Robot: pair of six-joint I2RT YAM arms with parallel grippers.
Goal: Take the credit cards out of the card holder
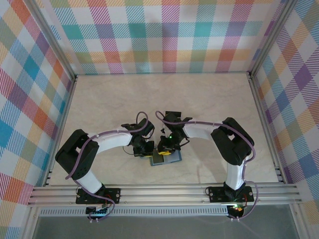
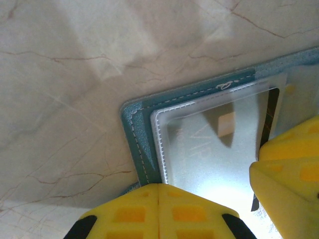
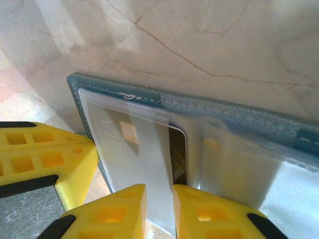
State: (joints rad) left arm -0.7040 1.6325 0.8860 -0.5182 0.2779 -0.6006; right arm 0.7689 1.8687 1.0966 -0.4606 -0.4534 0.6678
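The teal, book-like folding card holder lies open under both tools. A pale credit card with a dark edge band sits in its frosted plastic sleeve just ahead of the right gripper, whose jaws stand narrow over it. Whether they pinch it I cannot tell. The left gripper, fingers pressed together, sits at the holder's left edge, likely pinning it.

Before me the card holder lies open and flat on the table, teal rim stitched pale. One pale credit card, dark band along an edge, sits under its clear sleeve.
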